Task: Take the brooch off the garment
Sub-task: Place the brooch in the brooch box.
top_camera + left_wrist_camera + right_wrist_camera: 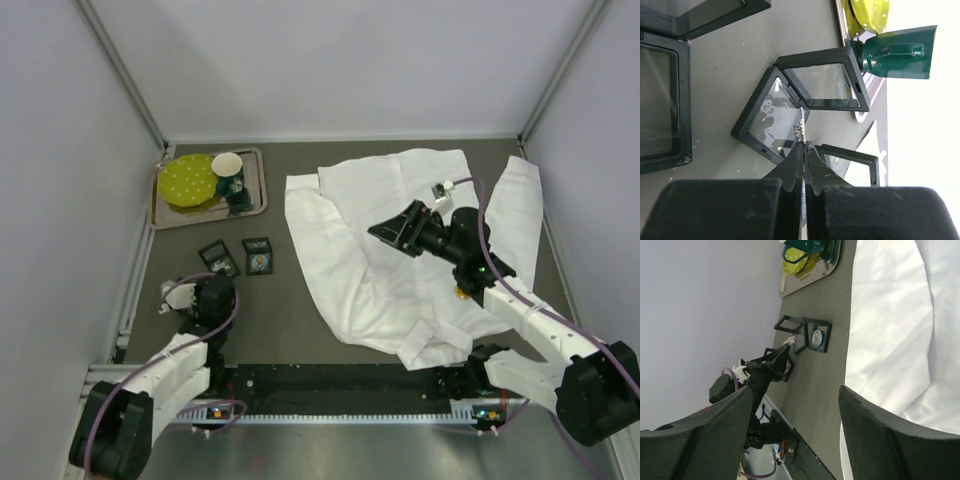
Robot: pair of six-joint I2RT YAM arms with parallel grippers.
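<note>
Brooch [801, 127] is clamped in the tips of the closed left hand [804, 145], over an open black display box [777, 122] near the left edge of the surface [290, 310]. Garment [340, 250] is spread over the right half. Right hand [398, 230] is held above it, fingers apart.

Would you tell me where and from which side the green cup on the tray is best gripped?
The green cup stands upright on the tray, mouth open, with the yellow plate close on one side. I would take its wall near the rim from above, one of the fingers inside and one outside, on the side away from the plate.
</note>
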